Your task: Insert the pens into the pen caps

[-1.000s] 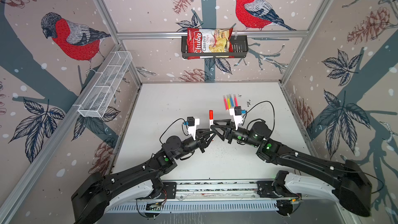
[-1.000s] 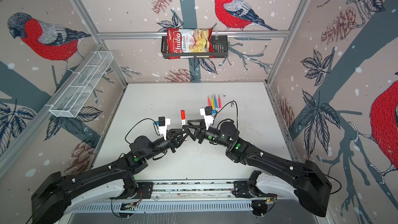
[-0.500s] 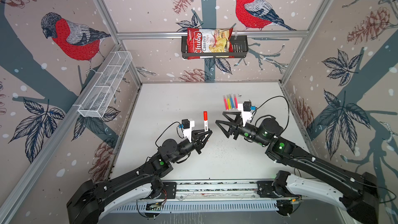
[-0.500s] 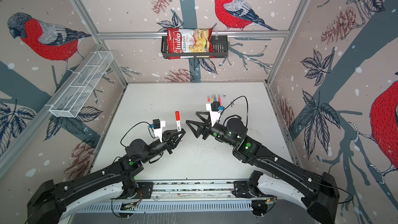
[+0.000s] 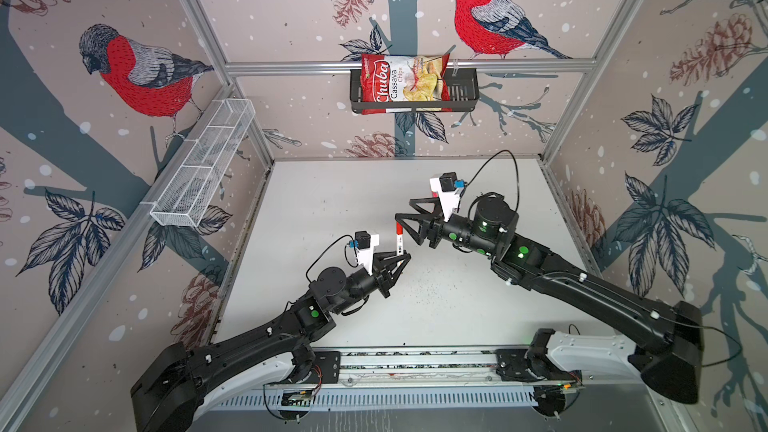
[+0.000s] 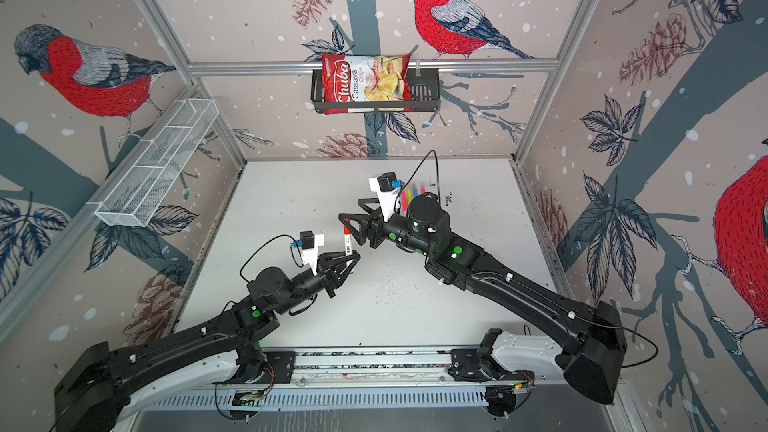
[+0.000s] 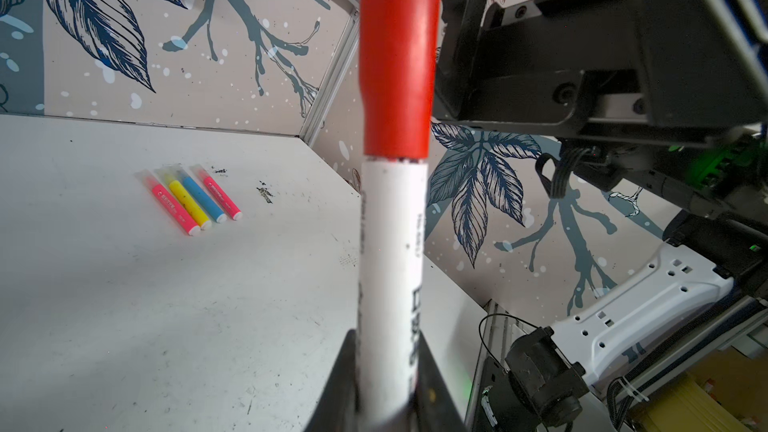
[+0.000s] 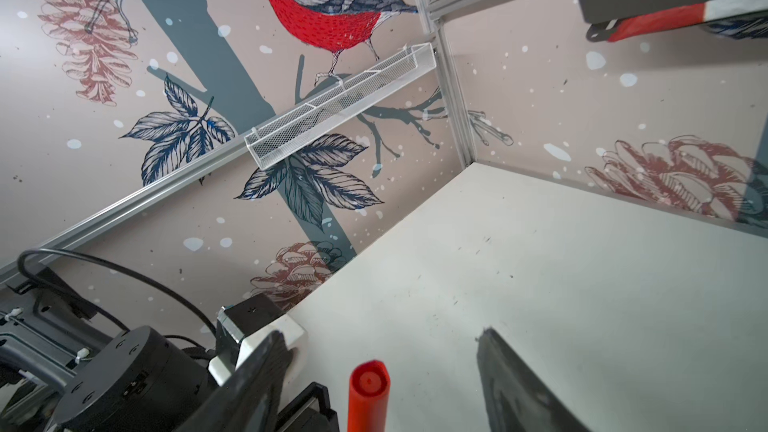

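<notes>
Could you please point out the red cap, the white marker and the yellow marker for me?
red cap (image 7: 397, 56): left wrist view, middle of its side.
white marker (image 7: 390, 251): left wrist view, bare barrel below the cap.
yellow marker (image 7: 186, 198): left wrist view, middle of its yellow body.

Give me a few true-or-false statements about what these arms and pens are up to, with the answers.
1. The left jaws grip the white marker. True.
2. Four coloured markers lie side by side on the table. True.
3. The red cap lies loose on the table. False: it sits on the white marker's end.
4. The right jaws are clamped on the red cap. False: they stand open on either side of it.
5. The chips bag lies on the table. False: it sits in the black basket on the back wall.
</notes>
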`<state>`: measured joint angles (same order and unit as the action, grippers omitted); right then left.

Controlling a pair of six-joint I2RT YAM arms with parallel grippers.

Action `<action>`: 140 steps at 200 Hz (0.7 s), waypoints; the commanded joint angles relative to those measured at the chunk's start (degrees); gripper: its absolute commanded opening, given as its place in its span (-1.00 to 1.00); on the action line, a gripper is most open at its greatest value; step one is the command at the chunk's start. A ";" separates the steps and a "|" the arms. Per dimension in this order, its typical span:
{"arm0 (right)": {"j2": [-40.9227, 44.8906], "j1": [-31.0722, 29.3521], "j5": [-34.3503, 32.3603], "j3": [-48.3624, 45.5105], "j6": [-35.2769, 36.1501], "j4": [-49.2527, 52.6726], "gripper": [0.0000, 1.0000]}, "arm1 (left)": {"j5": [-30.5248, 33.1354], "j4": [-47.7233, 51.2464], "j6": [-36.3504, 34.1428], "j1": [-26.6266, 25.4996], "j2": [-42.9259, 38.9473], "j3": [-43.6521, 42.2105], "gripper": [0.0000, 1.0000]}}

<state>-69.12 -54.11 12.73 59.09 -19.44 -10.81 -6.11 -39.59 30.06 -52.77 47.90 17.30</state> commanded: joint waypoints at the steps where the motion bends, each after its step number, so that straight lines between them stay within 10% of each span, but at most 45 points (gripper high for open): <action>1: -2.07 -0.23 2.48 1.59 0.82 1.12 0.32 | -0.75 -1.27 0.30 -0.01 0.09 0.36 -1.00; 140: -5.76 -0.89 6.87 -0.93 -0.17 2.70 -0.96 | -0.31 -3.49 0.20 0.04 1.35 0.80 -1.00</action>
<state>-74.26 -54.68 16.93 59.88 -19.75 -9.76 -6.90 -39.53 30.04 -52.77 49.71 17.61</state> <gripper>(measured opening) 0.144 0.188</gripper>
